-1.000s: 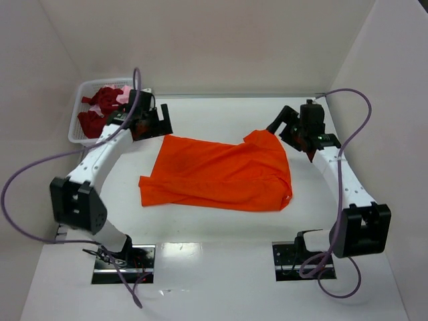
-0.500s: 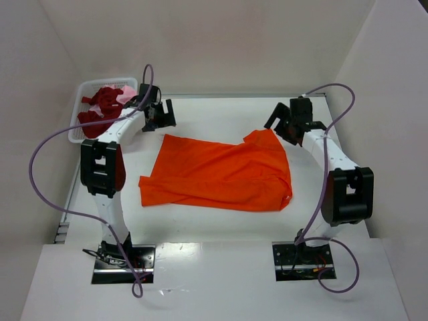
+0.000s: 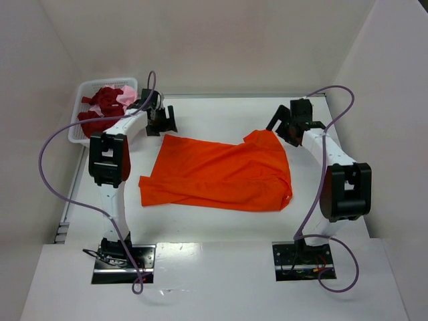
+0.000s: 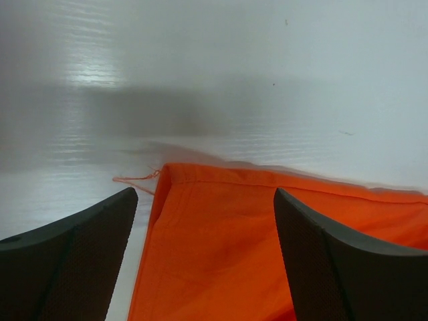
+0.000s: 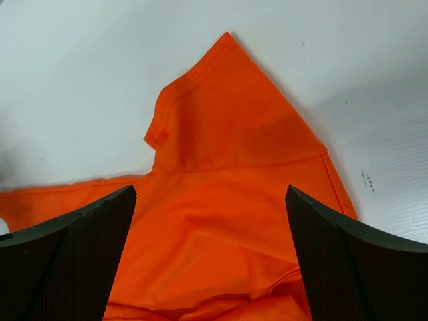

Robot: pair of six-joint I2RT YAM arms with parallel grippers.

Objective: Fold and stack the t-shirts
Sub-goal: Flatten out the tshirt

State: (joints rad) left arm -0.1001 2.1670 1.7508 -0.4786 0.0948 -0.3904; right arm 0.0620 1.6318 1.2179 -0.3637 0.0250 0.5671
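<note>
**Item:** one bright orange short-sleeved cloth t-shirt [image 3: 221, 172]. It lay spread and creased mid-table on the white table [image 3: 221, 227], between both arms.

**Left gripper** [image 4: 204, 200]: jaws wide, released, poised over the shirt's far-left hem corner, holding nothing.

**Right gripper** [image 5: 210, 194]: jaws wide, released, above the far-right sleeve, holding nothing.

**Awaiting:** dark red t-shirts [image 3: 99, 110] and a pale pink t-shirt [image 3: 126, 93] sat in the white plastic mesh basket [image 3: 75, 127], far left.

**Handling note:** the step in hand was probably pinching both far corners. Each claw should descend squarely, take the cloth edge fully, and lift together with the other, keeping the fold straight.
</note>
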